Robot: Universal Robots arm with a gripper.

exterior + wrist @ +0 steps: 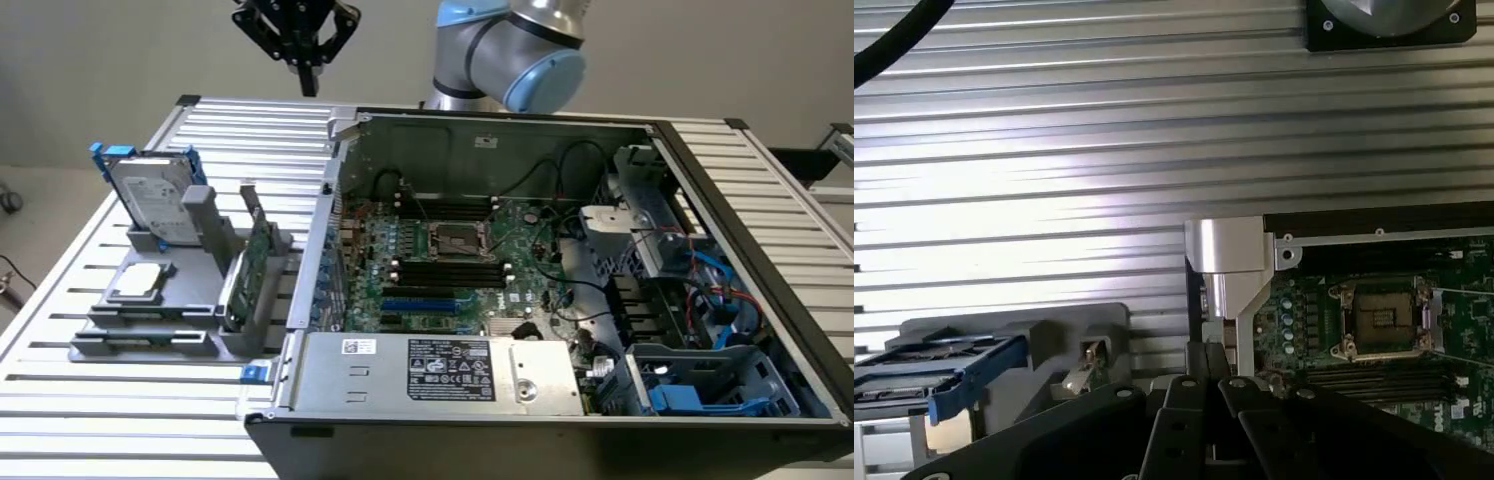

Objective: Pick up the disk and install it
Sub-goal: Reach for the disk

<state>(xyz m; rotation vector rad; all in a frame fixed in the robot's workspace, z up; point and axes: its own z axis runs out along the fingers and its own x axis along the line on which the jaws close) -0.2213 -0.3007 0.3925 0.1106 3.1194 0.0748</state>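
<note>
The gripper (pixel 310 85), clenched and empty, is held above the bench's (pixel 54 330) far edge. The disk (pixel 151 195) is propped in a grey rack (pixel 200 300) at the exterior view's left; its blue carrier (pixel 954 375) is seen edge-on from the wrist.

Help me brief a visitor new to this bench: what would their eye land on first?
The open computer case sits in the middle and at the exterior view's right, its green motherboard exposed. At that view's left, the disk in its blue carrier leans upright in a grey rack. The black pincer hangs shut and empty above the slatted table, apart from both.
</note>
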